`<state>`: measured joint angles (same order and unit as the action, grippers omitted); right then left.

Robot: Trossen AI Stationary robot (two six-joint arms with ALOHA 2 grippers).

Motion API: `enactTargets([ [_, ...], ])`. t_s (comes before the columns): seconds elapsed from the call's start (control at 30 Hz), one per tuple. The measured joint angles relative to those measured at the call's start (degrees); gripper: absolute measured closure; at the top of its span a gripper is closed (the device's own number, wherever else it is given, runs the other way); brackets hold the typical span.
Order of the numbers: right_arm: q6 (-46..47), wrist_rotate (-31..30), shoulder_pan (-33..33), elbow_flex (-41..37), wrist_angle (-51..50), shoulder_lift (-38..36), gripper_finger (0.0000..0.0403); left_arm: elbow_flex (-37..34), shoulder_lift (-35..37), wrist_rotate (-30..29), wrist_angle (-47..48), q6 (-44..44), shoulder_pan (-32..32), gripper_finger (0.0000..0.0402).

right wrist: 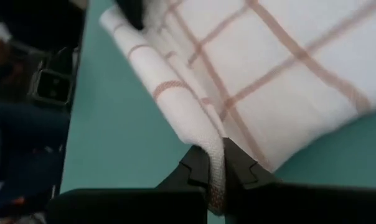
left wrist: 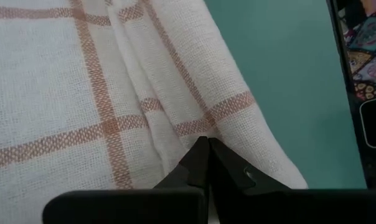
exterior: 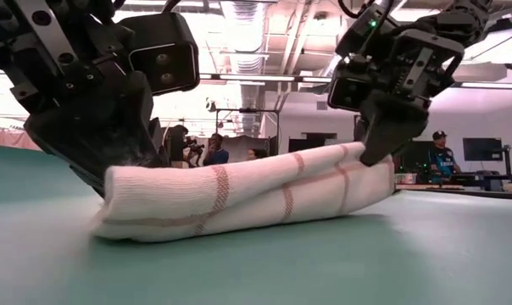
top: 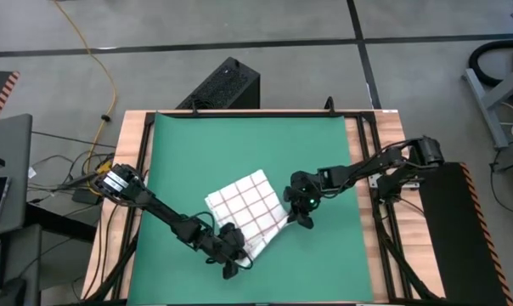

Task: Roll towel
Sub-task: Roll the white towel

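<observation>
Seen from overhead, one thin white cloth towel (top: 246, 208) with a grid of red-brown lines lies near the middle of a flat green mat (top: 248, 144), which covers most of a wooden counter (top: 112, 221). Its near edge is folded over into a loose roll. Left gripper (top: 233, 255): down at the roll's end nearest the counter's front. Right gripper (top: 301, 212): at the roll's other end, just off the towel's right corner. A black box (top: 224, 85) stands on the floor beyond the counter, with a yellow cable (top: 95, 59) trailing over the floor.

At mat level, the towel (exterior: 239, 191) shows as a long, low, partly rolled bundle resting on the mat (exterior: 256, 263). Left gripper (exterior: 103, 165): pressed against the thicker end. Right gripper (exterior: 381, 148): on the thinner, raised end. Several people (exterior: 214, 148) are in the room behind.

From the left wrist, the fingers (left wrist: 194, 168) are brought fully together, tips resting on a fold of the towel (left wrist: 82, 81); whether any cloth is pinched between them cannot be told. The mat (left wrist: 281, 62) shows beside the cloth.

From the right wrist, the fingers (right wrist: 197, 171) stand narrow, closed on the rolled edge of the towel (right wrist: 275, 68), a strip of cloth passing between them. The mat (right wrist: 126, 118) lies alongside.
</observation>
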<state>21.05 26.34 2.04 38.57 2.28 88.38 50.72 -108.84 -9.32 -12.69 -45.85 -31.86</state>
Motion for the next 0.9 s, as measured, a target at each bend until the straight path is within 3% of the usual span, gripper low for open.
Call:
enactTargets([
  [0.37,11.35,-8.77,0.20,0.00,1.89,0.11,0.0376,0.00,-0.02,0.20,-0.82,-1.27,0.54,0.0401],
  [0.9,18.45,-14.52,0.18,0.02,7.98,3.82,0.0376,0.02,0.00,1.77,-2.16,-1.59,2.01,0.0401],
])
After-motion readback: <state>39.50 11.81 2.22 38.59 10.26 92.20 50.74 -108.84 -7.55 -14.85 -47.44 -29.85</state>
